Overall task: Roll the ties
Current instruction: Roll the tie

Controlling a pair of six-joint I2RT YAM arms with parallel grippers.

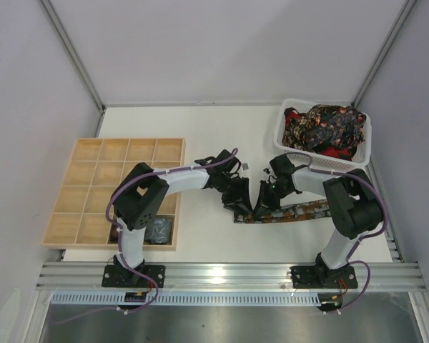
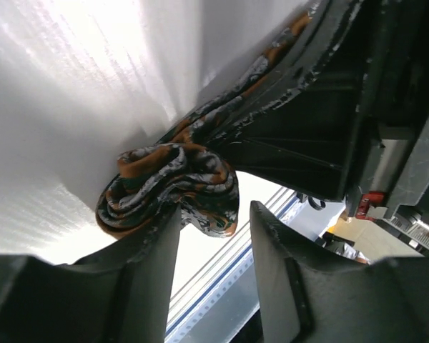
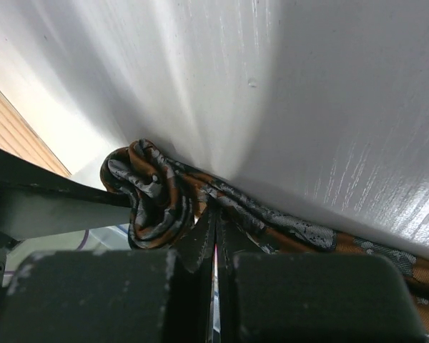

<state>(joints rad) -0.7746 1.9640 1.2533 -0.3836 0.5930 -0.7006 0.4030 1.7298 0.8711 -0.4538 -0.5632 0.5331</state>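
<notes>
My left claw (image 2: 214, 214) stands partly open, one finger (image 2: 154, 250) touching the rolled end (image 2: 173, 187) of the tie (image 1: 300, 212), which lies stretched out near the front of the white surface (image 1: 214, 136). My right claw (image 3: 214, 230) is closed tight, its tips against the flat strip just beside that rolled end. More ties (image 1: 325, 127) are heaped in the basket (image 1: 280, 136).

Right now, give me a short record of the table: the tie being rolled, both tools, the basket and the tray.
tie: one end in a coil, rest lying flat
left tool: open, coil beside one finger
right tool: shut, tips at the tie next to the coil
basket: far right, heaped with ties
tray: left; one dark roll in its near right corner compartment
</notes>
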